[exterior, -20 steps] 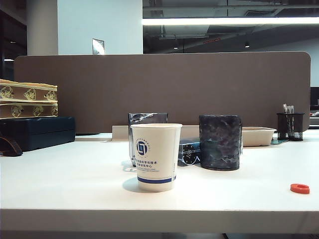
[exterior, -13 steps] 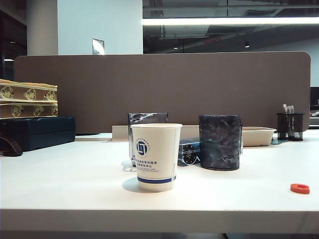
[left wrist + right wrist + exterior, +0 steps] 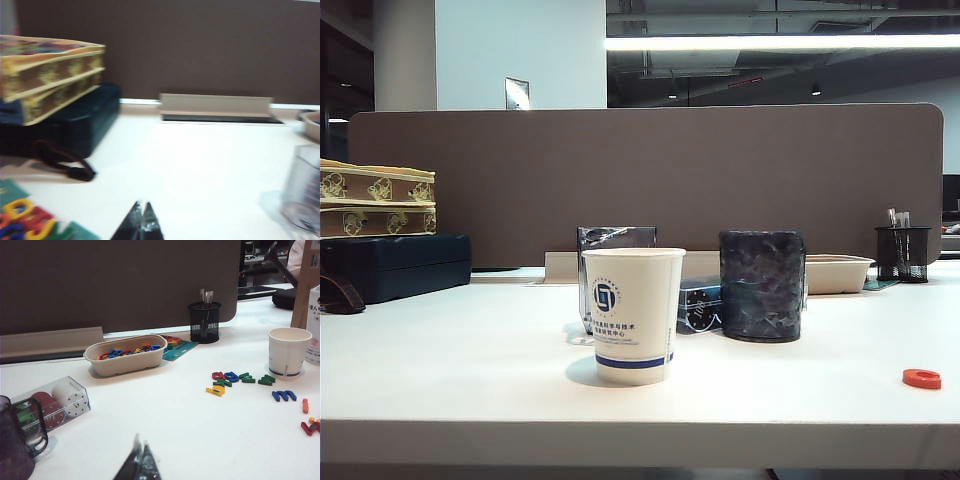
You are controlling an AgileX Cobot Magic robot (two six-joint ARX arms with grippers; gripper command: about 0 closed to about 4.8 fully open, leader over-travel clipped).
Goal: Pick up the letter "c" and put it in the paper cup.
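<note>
The white paper cup with a blue logo stands upright near the table's front edge in the exterior view. The letter "c", a small red-orange ring-like piece, lies flat far to the cup's right. Neither gripper shows in the exterior view. In the left wrist view my left gripper is shut and empty over bare white table. My right gripper is also shut with nothing in it. A white cup with a blue band stands in the right wrist view among scattered coloured letters; I cannot tell which letter is the "c".
A dark mottled holder stands behind and right of the cup. A beige tray and black mesh pen holder sit at the back right. Stacked boxes on a dark case fill the left. A brown partition closes the back.
</note>
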